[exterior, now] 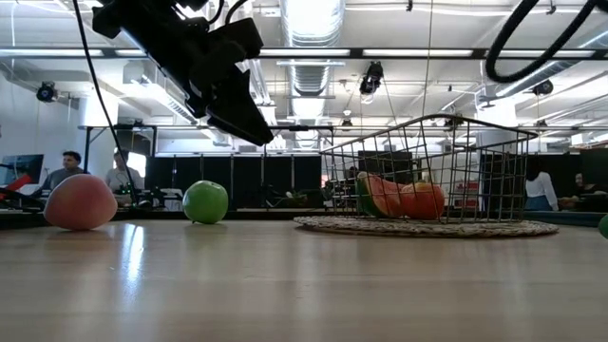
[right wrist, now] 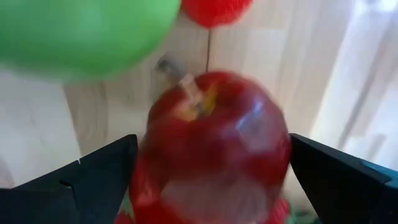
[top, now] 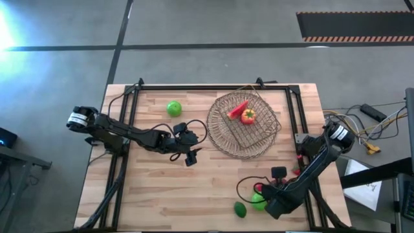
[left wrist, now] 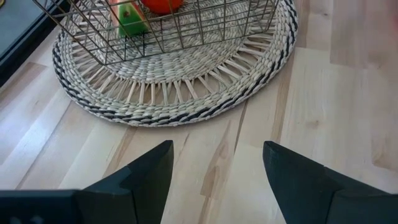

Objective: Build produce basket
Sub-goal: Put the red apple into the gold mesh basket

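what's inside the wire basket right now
The wire basket, on the woven mat, holds a red watermelon slice and an orange-red pepper. Anything lying behind them is hidden in the low view.

the things are carried by a light wooden table (top: 162, 188) of joined planks, edged by a dark frame. a round woven straw mat (top: 223, 139) is laid on its far right part, and the wire basket (top: 259, 133) is set on that mat. a green apple (top: 173, 108) is seen on the bare wood left of the mat. near the front right edge, a small dark-green piece (top: 240, 209) and a second green apple (top: 257, 200) are found close together
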Action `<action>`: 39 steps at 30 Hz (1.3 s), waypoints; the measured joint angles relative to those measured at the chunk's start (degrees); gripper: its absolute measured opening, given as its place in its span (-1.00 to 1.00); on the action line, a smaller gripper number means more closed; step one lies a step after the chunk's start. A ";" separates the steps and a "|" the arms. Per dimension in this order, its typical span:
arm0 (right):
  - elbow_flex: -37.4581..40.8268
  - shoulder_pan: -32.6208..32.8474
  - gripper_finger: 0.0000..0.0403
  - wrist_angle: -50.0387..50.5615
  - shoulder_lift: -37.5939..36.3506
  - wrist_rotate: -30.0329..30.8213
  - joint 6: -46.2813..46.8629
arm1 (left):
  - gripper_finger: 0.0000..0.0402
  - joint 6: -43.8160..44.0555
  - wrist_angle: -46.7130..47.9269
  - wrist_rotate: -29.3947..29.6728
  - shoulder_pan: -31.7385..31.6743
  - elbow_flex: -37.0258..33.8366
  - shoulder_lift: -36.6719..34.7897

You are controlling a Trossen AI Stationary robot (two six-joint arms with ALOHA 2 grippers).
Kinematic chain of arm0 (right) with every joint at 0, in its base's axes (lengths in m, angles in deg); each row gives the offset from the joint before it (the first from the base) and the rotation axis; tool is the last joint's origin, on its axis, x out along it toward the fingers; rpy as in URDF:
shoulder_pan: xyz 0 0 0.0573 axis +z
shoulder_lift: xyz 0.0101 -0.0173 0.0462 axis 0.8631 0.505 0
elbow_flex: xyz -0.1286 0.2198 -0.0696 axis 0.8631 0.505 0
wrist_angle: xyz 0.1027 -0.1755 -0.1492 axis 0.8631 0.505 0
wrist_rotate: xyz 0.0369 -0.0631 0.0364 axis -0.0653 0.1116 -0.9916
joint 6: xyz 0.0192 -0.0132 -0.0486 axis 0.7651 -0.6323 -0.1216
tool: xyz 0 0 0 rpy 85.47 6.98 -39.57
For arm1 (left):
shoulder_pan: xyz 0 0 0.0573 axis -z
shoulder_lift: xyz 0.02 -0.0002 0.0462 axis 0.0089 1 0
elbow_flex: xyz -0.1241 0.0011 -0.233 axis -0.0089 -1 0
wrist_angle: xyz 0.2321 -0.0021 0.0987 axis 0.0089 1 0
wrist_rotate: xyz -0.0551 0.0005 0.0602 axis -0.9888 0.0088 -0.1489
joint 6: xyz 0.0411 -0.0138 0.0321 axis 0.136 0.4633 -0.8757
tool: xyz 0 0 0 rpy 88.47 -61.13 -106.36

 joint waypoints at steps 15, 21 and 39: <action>2.95 -2.39 0.67 -4.19 -3.06 1.05 0.04 | 0.15 0.02 -0.29 0.00 0.00 0.04 0.00; 0.46 -3.73 0.67 -3.24 -12.50 11.99 1.53 | 0.15 0.00 -0.56 0.00 0.00 0.04 0.00; 14.44 -41.68 0.67 -27.22 -43.81 30.24 -26.27 | 0.15 -1.49 -2.97 0.00 0.00 0.07 0.00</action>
